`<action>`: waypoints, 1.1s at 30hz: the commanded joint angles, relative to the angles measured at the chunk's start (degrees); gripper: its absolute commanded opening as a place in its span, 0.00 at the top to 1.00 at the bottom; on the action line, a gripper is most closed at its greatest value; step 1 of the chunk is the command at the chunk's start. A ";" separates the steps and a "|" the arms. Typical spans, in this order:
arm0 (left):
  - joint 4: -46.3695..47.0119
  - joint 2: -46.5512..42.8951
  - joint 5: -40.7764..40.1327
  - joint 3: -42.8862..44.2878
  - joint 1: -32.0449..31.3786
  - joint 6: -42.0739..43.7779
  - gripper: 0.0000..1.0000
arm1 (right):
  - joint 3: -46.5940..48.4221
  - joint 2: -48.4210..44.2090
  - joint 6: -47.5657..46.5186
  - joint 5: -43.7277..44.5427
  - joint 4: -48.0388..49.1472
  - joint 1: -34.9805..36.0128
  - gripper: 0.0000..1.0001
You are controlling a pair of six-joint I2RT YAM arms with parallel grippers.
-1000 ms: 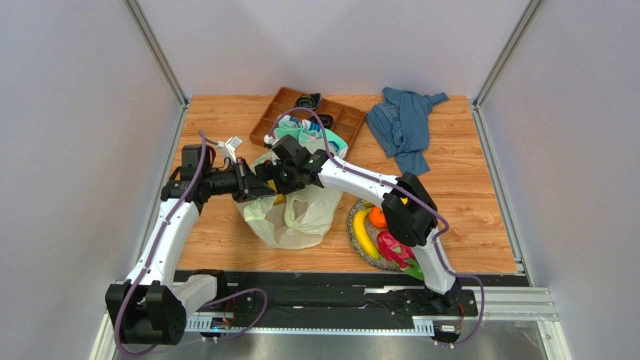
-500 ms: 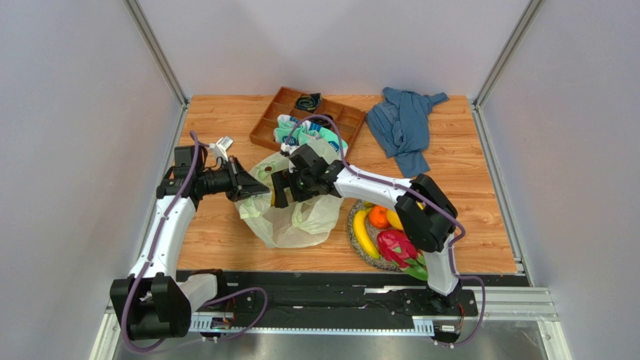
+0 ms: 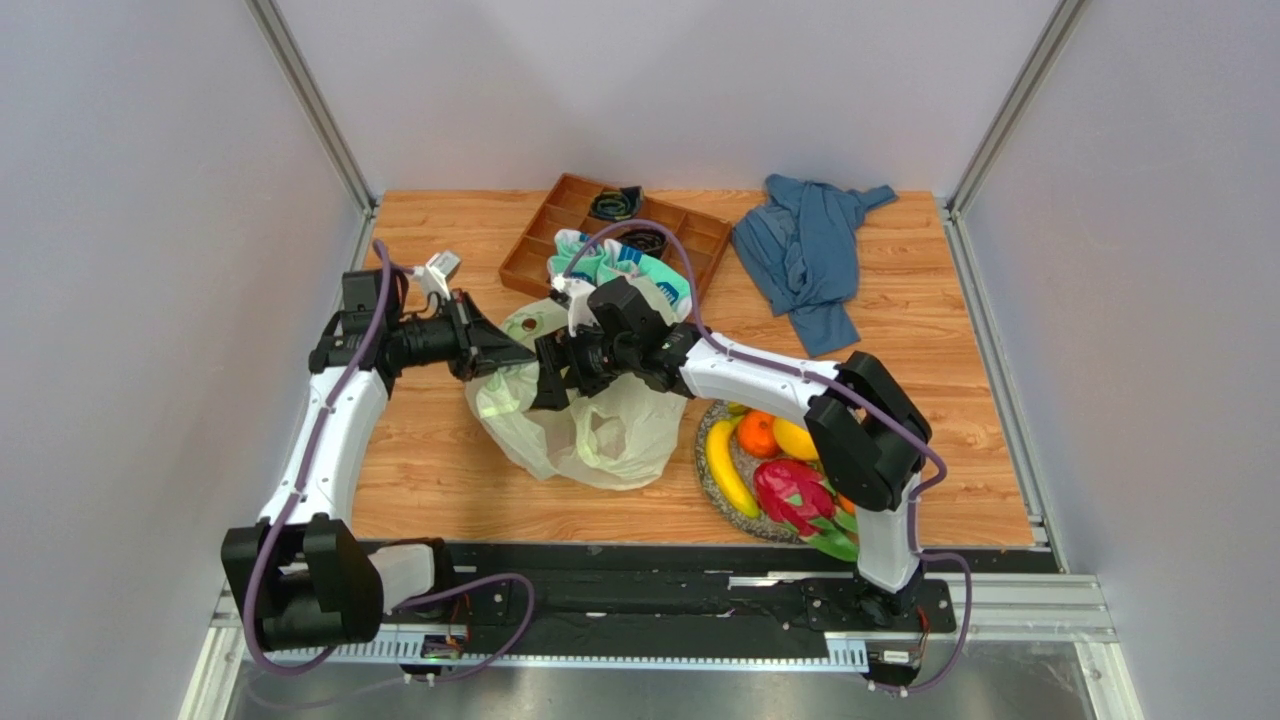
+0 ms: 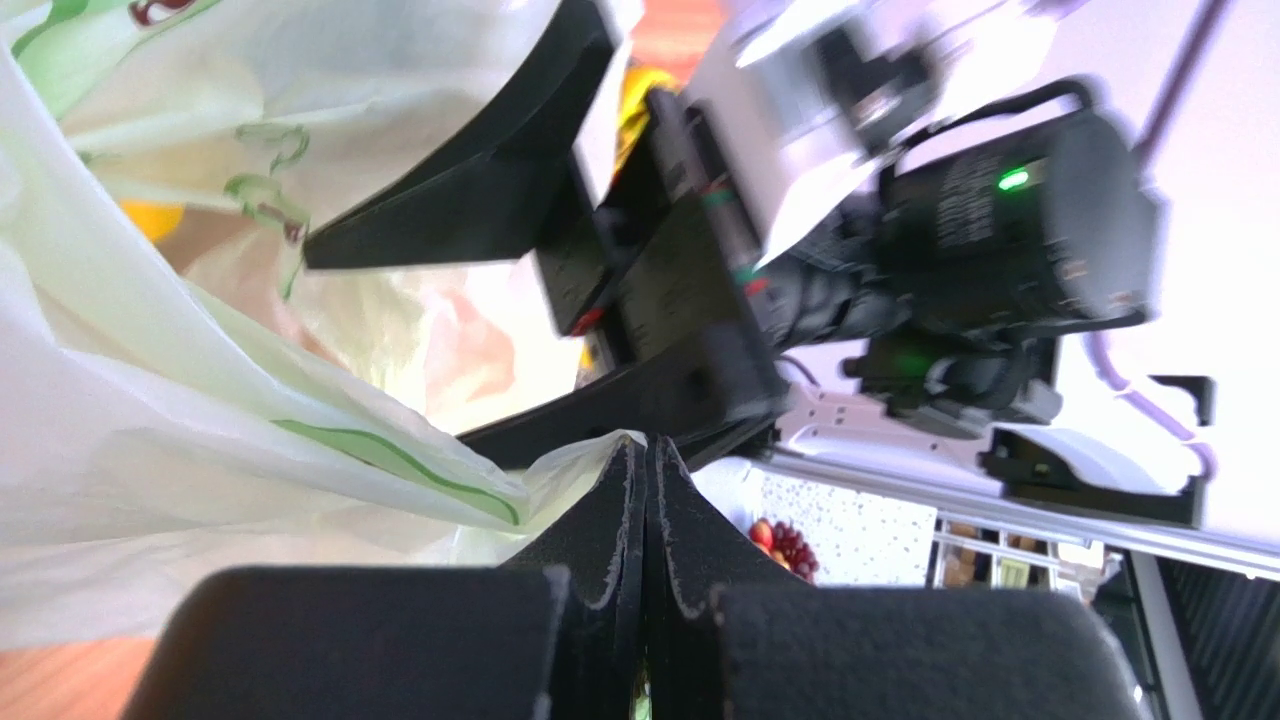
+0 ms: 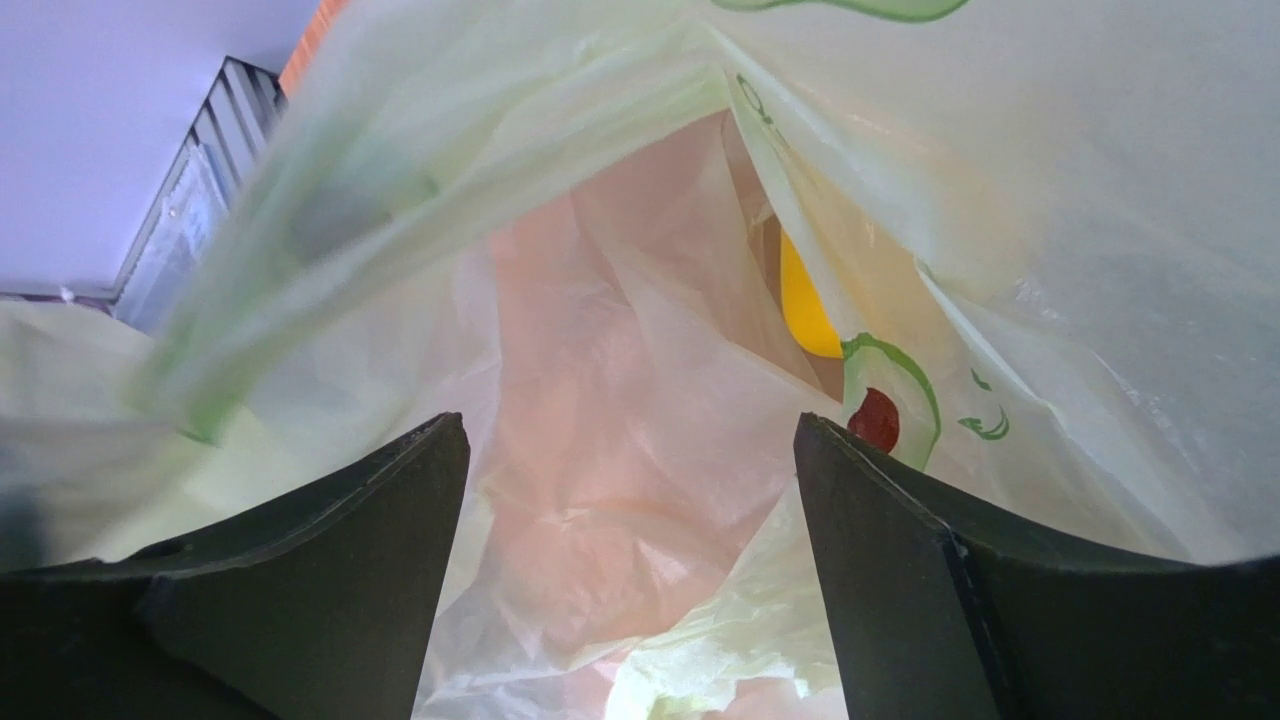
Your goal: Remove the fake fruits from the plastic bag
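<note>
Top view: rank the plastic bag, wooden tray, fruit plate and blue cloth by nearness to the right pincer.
1. plastic bag, at the right pincer.
2. wooden tray, just behind.
3. fruit plate, near right.
4. blue cloth, far right corner.

Bright, even light (close-up wrist views blurred, soft at edges).

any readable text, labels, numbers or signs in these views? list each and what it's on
No text can be read in any view.
Translucent pale yellow-green plastic bag: green and red printed marks, only a graphic, with no letters to make out.
Black motor housing on the right arm, left wrist view: faint pale label print, too blurred to read.
</note>
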 commanded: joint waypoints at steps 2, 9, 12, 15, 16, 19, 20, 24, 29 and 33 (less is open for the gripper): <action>5.21 1.20 4.48 5.13 0.41 -2.79 1.00 | 2.53 0.77 -5.84 0.48 2.59 1.80 0.18; 5.39 -0.38 5.27 4.69 0.32 -2.70 1.00 | 4.02 3.67 -9.53 5.13 3.12 2.85 0.19; 4.51 -0.99 5.44 5.04 0.32 -1.82 1.00 | 6.65 5.60 -10.06 9.95 1.97 3.46 0.13; 3.90 -1.17 5.62 5.22 0.41 -1.29 1.00 | 8.68 6.48 -10.67 17.76 -0.22 3.64 0.02; 3.81 -1.26 5.71 5.22 0.41 -1.29 1.00 | 9.21 6.92 -11.20 19.19 -0.83 3.64 0.02; 4.07 -1.43 5.80 4.43 0.41 -1.38 1.00 | 11.84 8.41 -12.70 22.98 -3.03 3.73 0.00; 4.16 -1.43 5.80 4.17 0.41 -1.64 1.00 | 12.20 8.86 -12.87 24.98 -3.47 3.73 0.00; 5.12 -1.35 6.06 2.94 0.41 -2.61 1.00 | 13.61 10.70 -12.79 25.62 -4.62 3.73 0.00; 6.09 -0.73 6.59 3.20 0.32 -3.31 1.00 | 15.98 13.78 -11.21 26.50 -5.85 3.64 0.00; 7.32 -0.47 7.12 2.76 0.32 -4.28 1.00 | 16.77 15.36 -10.24 25.88 -5.85 3.82 0.00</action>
